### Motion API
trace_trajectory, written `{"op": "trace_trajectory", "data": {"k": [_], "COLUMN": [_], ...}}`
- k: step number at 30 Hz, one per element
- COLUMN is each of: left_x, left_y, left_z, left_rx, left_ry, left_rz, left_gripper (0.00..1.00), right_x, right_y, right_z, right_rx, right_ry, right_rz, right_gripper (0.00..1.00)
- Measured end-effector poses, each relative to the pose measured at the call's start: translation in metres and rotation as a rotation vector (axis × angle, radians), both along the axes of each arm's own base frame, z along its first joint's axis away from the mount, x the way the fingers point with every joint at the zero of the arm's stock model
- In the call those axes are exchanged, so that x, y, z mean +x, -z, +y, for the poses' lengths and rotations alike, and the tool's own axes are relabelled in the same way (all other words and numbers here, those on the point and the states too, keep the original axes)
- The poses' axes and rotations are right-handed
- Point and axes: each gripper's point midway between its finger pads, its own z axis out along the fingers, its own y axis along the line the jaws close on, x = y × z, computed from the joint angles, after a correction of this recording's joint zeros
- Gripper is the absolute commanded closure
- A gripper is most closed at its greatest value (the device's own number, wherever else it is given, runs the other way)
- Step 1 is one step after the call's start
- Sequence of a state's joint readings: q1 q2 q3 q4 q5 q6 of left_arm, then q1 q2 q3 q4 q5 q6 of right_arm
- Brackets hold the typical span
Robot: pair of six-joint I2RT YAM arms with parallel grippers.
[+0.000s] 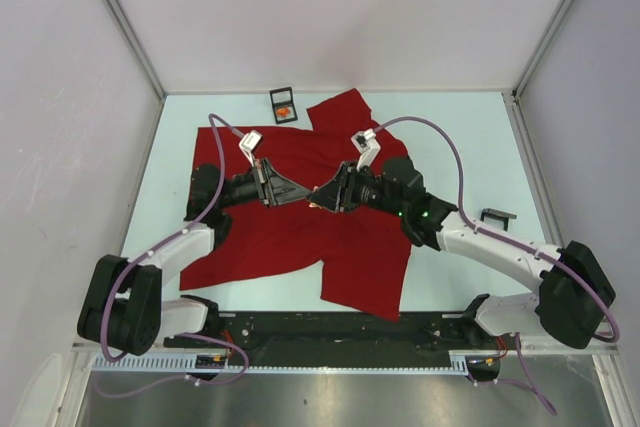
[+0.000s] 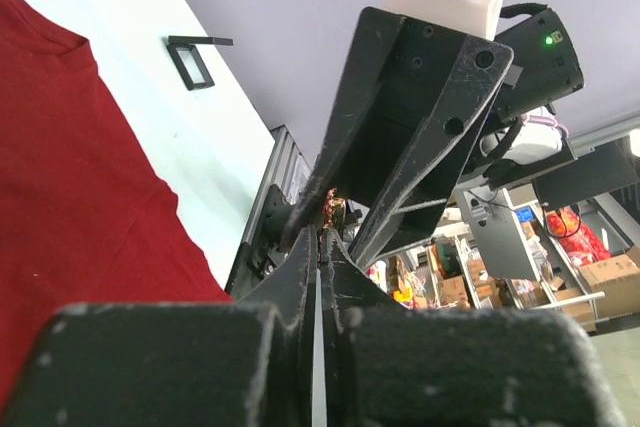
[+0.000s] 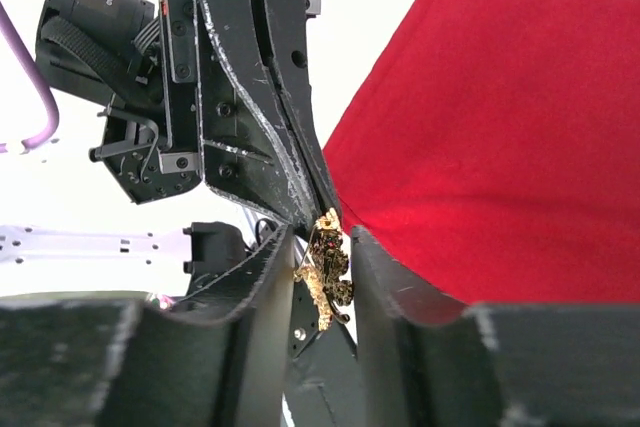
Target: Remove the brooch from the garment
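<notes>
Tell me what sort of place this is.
Probably a robotics lab's enclosed test cell: a pale green table walled by plain white panels, two black-and-white robot arms bolted at its edge, cardboard boxes cluttered beyond.

The brooch between both arms' fingers — above the garment; garment on the table; box behind.

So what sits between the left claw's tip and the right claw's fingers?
A small gold brooch, right at the shut left claw's tip and between the right claw's fingers. It shows most clearly in the right wrist view.
</notes>
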State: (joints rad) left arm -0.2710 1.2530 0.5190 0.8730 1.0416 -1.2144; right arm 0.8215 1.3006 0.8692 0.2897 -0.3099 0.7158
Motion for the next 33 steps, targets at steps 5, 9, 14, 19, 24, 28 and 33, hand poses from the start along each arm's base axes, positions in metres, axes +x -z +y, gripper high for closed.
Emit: {"op": "trace_trajectory", "data": {"k": [5, 9, 14, 19, 24, 28, 33], "left_x": [-0.002, -0.003, -0.004, -0.005, -0.006, -0.007, -0.01], "left_y": [-0.002, -0.001, 0.002, 0.003, 0.002, 0.002, 0.002], "left_z": [-0.001, -0.002, -0.002, -0.002, -0.002, -0.002, -0.006], "left_rx": [-0.003, 0.0, 0.011, 0.011, 0.01, 0.01, 0.009], "left_ry": [0.006, 0.009, 0.02, 0.027, 0.031, 0.036, 0.051], "left_rz": [-0.007, -0.01, -0.017, -0.02, -0.026, -0.026, -0.029], "left_gripper": [1.0, 1.0, 1.0, 1.0, 1.0, 1.0, 1.0], "right_x": [0.0, 0.002, 0.011, 0.003, -0.006, -0.01, -0.015], "right_y": [-0.002, -0.012, -0.029, -0.021, -0.009, -0.001, 0.001], "right_z": [-0.002, -0.017, -0.048, -0.048, -0.039, -0.032, -0.025], "right_rx": [0.008, 0.022, 0.045, 0.026, 0.007, 0.0, 0.006], "right_ry": [0.015, 0.031, 0.041, -0.031, -0.096, -0.131, -0.157], "right_rz": [0.008, 0.001, -0.036, -0.026, -0.004, 0.013, 0.014], "right_gripper": [0.41, 0.31, 0.39, 0.57, 0.7, 0.72, 0.95]}}
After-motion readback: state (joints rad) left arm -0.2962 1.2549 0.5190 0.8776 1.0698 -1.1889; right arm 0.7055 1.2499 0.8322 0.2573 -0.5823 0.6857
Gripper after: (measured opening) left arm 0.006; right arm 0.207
